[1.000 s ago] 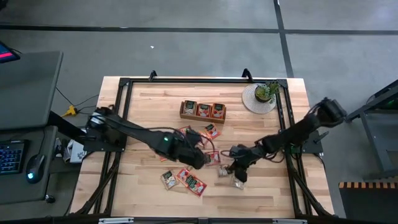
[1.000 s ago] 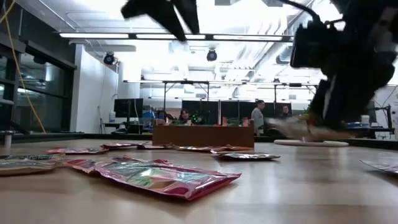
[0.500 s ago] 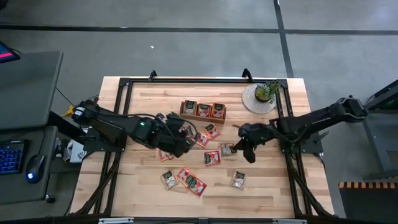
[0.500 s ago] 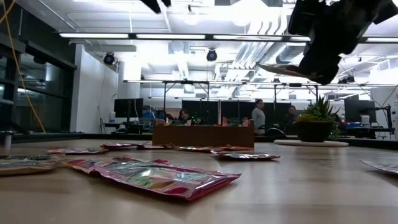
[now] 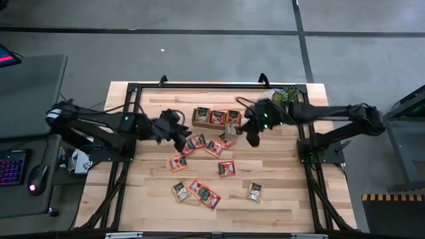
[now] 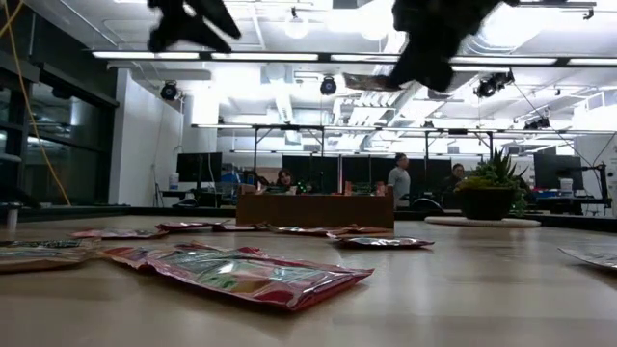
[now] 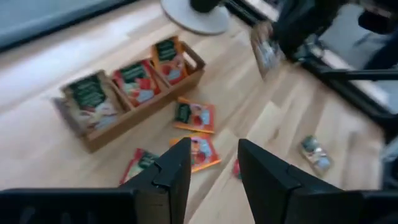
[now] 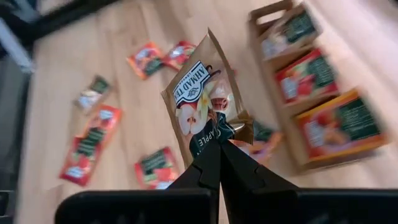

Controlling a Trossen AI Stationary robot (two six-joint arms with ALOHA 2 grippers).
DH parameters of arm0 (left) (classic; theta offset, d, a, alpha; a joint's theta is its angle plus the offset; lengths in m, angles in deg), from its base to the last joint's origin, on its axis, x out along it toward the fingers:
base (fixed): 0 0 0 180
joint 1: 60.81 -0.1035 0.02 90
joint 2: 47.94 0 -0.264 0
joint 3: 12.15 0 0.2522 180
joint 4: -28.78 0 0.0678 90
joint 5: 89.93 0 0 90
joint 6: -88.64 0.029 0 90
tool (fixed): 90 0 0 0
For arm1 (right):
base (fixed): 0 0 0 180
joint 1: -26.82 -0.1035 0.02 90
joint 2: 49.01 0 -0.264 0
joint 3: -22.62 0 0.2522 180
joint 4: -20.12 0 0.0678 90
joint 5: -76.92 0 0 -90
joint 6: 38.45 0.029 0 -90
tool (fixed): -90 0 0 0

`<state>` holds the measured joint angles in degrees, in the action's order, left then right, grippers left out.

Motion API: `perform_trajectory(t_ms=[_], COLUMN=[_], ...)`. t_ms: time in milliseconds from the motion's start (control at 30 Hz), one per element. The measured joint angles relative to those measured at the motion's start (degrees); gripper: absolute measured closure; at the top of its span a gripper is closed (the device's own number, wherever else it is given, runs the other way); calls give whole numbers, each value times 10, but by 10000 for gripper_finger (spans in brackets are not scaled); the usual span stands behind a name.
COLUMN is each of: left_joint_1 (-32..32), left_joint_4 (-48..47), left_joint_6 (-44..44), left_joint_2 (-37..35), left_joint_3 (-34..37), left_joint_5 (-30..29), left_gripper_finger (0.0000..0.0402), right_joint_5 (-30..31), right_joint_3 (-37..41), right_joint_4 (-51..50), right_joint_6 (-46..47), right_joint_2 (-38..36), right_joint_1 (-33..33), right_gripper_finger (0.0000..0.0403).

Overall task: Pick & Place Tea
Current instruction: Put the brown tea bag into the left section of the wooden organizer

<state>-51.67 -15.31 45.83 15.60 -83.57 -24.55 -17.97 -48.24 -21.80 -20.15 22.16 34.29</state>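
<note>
My right gripper (image 8: 219,154) is shut on a pale tea sachet with dark print (image 8: 202,102), high above the table beside the wooden tray's right end (image 5: 238,119). From the low view the sachet (image 6: 374,83) sticks out under the gripper. The tray (image 7: 127,127) holds sachets in its three compartments. Loose red-orange sachets (image 5: 226,168) and pale ones (image 5: 254,192) lie flat on the table. My left gripper (image 7: 211,168) is open with nothing between its fingers, raised left of the tray (image 5: 178,135). My right gripper pinches the pale sachet by one edge (image 8: 216,135) between its two fingertips. The fingers slant down toward the table. The rest of the sachet sticks out beyond the tips, lifted clear of the table and tray.
A small potted plant (image 5: 284,98) on a white round mat stands at the far right corner. Black frame rails (image 5: 133,119) run along the table's left, right and far sides. Several sachets (image 5: 202,194) lie toward the near edge. People sit in the room behind.
My right gripper has risen from the near right part of the table with the pale sachet, which is lifted clear, and has gone toward the far edge and left to the tray's right end. My left gripper has drawn back from the table's middle toward the left and far edges.
</note>
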Motion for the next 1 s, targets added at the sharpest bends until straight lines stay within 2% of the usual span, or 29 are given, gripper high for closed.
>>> perform_trajectory(t_ms=[67, 167, 300, 433, 700, 867, 1000], left_joint_1=[-35, -90, -147, -194, -262, -274, -277], left_joint_4=[73, 121, 129, 167, 176, 226, 290], left_joint_6=[17, 24, 40, 64, 53, 52, 54], left_joint_2=[-26, -50, -57, -53, -10, 18, 31], left_joint_3=[53, 97, 106, 105, 105, 105, 105], left_joint_5=[60, 147, 238, 318, 442, 452, 459], left_gripper_finger=[270, 270, 270, 270, 270, 270, 270], right_joint_5=[-5, -28, -17, 30, 157, 223, 255], right_joint_3=[-54, -140, -245, -331, -450, -486, -482], right_joint_4=[-58, -174, -337, -431, -500, -493, -467], right_joint_6=[-41, -107, -195, -250, -354, -420, -445], right_joint_2=[30, 78, 144, 203, 290, 319, 323], right_joint_1=[14, 28, 30, 22, -20, -51, -69], right_gripper_finger=[403, 403, 403, 403, 403, 403, 403])
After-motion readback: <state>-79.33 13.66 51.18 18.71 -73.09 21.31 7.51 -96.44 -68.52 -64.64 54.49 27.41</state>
